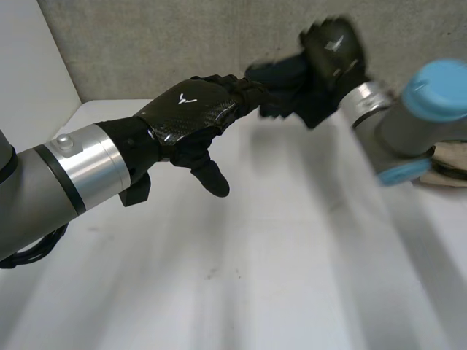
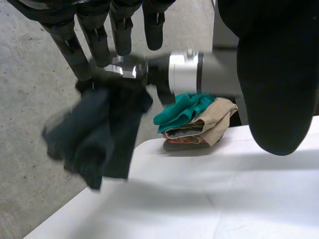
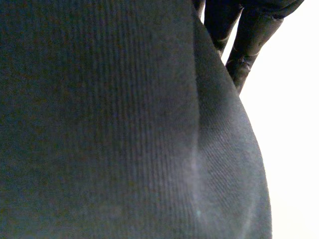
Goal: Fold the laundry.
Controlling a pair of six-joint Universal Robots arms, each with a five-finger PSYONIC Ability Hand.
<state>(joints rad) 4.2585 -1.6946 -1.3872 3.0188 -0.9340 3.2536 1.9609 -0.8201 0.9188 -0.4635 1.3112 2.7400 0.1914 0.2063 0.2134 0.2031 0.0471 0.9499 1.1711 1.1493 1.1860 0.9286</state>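
Two hands meet over the far side of the white table (image 1: pixel 277 277), whose near part is smooth and bare. The left hand (image 1: pixel 193 109) is open, its fingers almost straight and holding nothing, and it reaches toward the right hand (image 1: pixel 332 51). The right hand is closed on a dark cloth (image 2: pixel 99 134). The cloth hangs in soft, crumpled folds, and it seems to be past the table edge, above the rough grey floor (image 2: pixel 30 74). In the right wrist view its fabric shows fine ribs.

I think the risk is a weak hand-over. If the right hand loosens before the left one pinches an edge, the limp cloth would drop to the floor. Farther away, at the table corner, a loose pile (image 2: pixel 199 124) with a teal piece (image 2: pixel 182 109) and a beige piece (image 2: pixel 222 114) lies close to the right arm, which could sweep it off.
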